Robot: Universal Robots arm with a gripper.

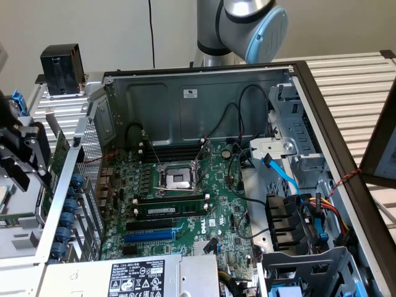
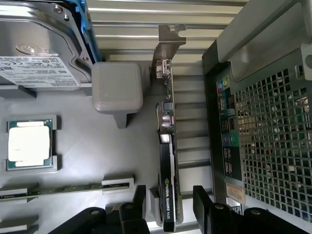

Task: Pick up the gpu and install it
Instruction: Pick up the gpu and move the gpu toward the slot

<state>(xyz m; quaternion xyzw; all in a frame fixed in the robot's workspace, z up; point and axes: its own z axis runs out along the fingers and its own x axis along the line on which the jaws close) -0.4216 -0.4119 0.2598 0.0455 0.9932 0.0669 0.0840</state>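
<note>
Hand [image 2: 169,197] wide open, pointed down, fingers either side of edge-on gpu [image 2: 166,146], not gripping, beside pc case [image 2: 263,122].

Narrow gap — gpu [image 2: 167,163] to case wall [image 2: 215,122]

Case [image 1: 204,93] open, motherboard [image 1: 229,204] exposed. CPU socket [image 1: 176,179] at centre, lid seemingly raised. One memory stick [image 1: 170,210] seated just beside it. Black block [image 1: 60,68] outside the case. Grey tray [image 2: 97,156] holds hard drive [image 2: 39,44] and CPU [image 2: 30,144].

Even indoor light; glare on processor lid [image 2: 29,141]; soft shadows inside case [image 1: 185,117].
</note>
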